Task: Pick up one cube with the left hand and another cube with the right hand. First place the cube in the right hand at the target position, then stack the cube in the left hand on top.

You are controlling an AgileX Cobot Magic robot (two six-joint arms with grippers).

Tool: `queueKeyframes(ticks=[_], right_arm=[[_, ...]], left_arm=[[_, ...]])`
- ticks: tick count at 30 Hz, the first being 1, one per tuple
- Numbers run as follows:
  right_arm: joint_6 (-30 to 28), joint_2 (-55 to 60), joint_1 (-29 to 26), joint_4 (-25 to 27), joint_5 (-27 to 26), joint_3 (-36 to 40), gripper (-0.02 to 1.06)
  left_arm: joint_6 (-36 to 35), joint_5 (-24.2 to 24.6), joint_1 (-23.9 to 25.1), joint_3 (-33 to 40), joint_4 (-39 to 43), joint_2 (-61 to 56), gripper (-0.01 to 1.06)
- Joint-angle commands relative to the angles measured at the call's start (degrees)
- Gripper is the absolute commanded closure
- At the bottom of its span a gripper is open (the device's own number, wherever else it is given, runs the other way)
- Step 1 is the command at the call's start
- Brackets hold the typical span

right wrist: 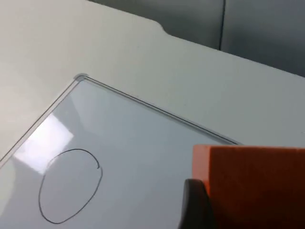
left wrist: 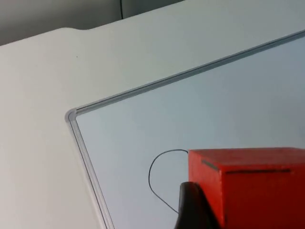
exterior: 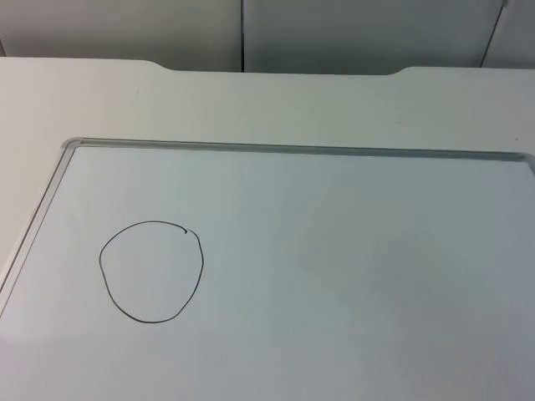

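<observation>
Red cube (left wrist: pixel 252 186) gripped by left tool (left wrist: pixel 238 210), orange cube (right wrist: pixel 252 186) by right tool (right wrist: pixel 238 210) (circle (exterior: pixel 151 272) near whiteboard edge (exterior: pixel 33 225)).

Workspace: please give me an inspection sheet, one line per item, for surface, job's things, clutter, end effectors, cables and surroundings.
Surface: white table with a framed whiteboard lying flat on it.
Job's things: red cube in the left end effector; orange cube in the right end effector; hand-drawn circle on the whiteboard, nothing inside it.
Clutter: nothing seen.
End effectors: both raised above the whiteboard, each with a black fingertip against its cube.
Cables: nothing seen on the table.
Surroundings: grey wall behind the table.
</observation>
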Motion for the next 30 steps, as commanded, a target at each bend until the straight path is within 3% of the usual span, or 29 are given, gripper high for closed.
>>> queueKeyframes(ticks=[1, 13, 30], right_arm=[[-1.00, 3.07, 2.03, 0.44, 1.27, -3.49, 1.05], [-1.00, 28.79, 15.28, -0.41, 6.12, -22.21, 1.05], [-0.62, 48.96, 20.70, -2.01, 11.03, -32.44, 1.05]], left_arm=[[-1.35, -0.10, -0.51, 1.35, 0.16, -1.90, 1.05], [-3.01, 3.67, -0.51, 4.33, 0.38, -10.50, 1.05], [-3.01, 4.78, -0.51, 4.33, 0.70, -11.29, 1.05]])
